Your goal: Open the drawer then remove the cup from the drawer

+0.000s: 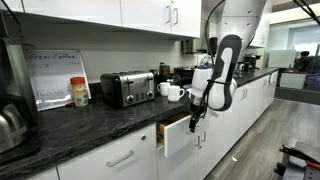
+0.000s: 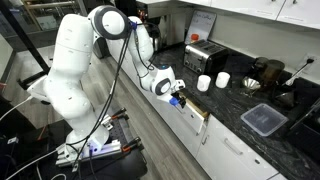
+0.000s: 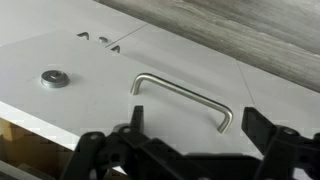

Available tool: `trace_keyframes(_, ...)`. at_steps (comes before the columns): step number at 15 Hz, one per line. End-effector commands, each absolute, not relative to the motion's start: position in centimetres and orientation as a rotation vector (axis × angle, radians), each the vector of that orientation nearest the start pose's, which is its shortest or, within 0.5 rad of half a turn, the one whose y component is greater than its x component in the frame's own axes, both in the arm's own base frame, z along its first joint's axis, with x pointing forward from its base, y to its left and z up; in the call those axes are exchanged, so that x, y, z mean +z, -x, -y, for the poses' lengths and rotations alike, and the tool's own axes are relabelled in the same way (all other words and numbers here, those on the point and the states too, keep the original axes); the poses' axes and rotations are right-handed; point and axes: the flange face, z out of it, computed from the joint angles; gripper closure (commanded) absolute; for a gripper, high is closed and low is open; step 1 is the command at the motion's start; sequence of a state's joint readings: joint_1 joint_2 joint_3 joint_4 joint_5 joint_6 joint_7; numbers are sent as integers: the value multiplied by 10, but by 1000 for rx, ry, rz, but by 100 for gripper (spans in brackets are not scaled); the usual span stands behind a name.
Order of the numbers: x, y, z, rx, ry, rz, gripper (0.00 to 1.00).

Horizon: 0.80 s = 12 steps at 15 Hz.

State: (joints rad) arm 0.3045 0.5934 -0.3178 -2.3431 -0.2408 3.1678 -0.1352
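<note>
Wide, shallow white flat-fronted drawer (image 1: 177, 136) with a silver bar handle (image 3: 186, 98), standing partly open under the dark stone counter (image 1: 90, 115); apparently a light wooden interior. Black gripper (image 3: 191, 128) spread wide, just beside the handle.

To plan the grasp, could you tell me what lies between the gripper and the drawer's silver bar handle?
In the wrist view, only bare white drawer front separates gripper and silver bar handle.

We are reading only one heading, seemingly "Fresh Coffee", on the white sign (image 1: 56, 78) leaning at the far left of the counter (image 1: 90, 118); we are finding its smaller lines illegible.
</note>
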Motion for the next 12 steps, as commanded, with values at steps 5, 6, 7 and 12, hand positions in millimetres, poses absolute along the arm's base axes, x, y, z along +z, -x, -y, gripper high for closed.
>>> trace_keyframes(5, 109, -561, 0, -547, 3281, 759, 0)
trace_keyframes(6, 107, -565, 1, -552, 3283, 756, 0)
trace_keyframes(7, 107, -569, 2, -574, 3280, 755, 0)
trace_keyframes(12, 111, -587, -2, -641, 3279, 739, 0)
